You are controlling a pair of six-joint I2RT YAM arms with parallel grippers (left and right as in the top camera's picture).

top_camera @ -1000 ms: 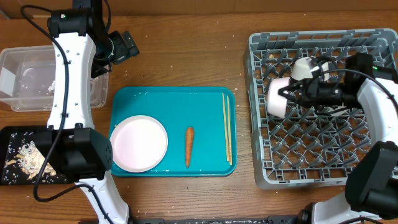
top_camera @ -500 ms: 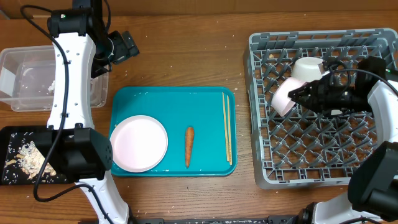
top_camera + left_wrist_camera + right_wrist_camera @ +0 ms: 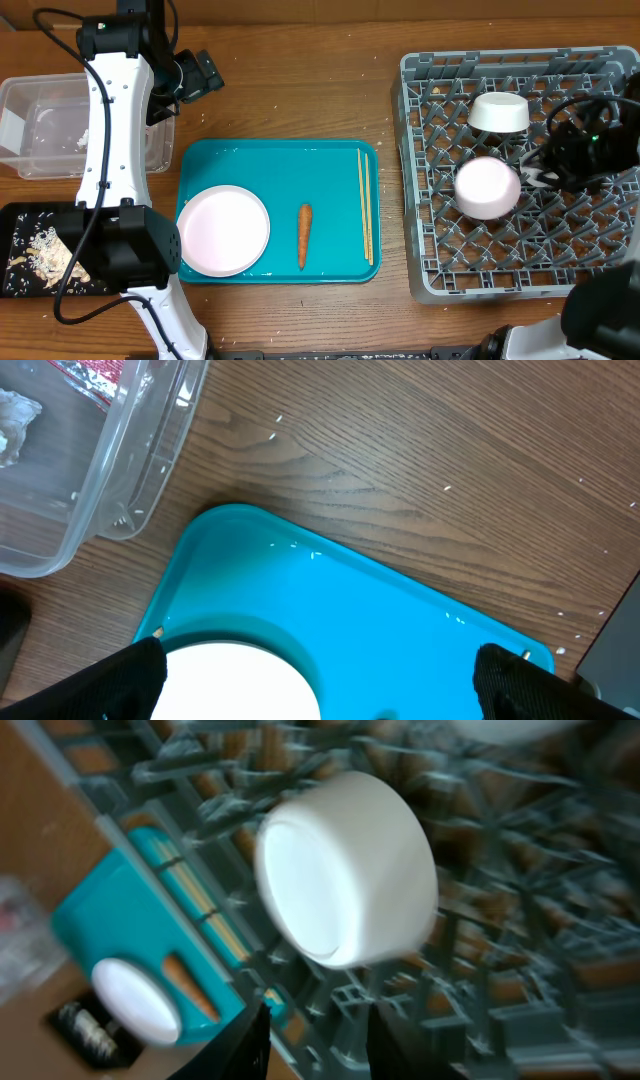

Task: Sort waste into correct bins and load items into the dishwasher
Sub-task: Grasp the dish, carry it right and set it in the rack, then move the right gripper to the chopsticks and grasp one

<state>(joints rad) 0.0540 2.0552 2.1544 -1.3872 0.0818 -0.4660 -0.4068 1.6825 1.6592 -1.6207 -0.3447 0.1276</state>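
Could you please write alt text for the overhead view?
Two white bowls sit in a grey rack at right, the right end effector beside the lower one. At centre, a teal tray holds a plate, a carrot and chopsticks.

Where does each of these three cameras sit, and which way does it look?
Overhead: fixed above the table, looking straight down on teal tray, dish rack, left arm and right arm.
Left wrist: on the left arm, looking down at the tray corner and clear tub; the open left pincer frames the bottom corners.
Right wrist: on the right arm, looking across the rack at a white bowl; right pincer at the bottom edge.
Shared: all three show the tray and pale plate.
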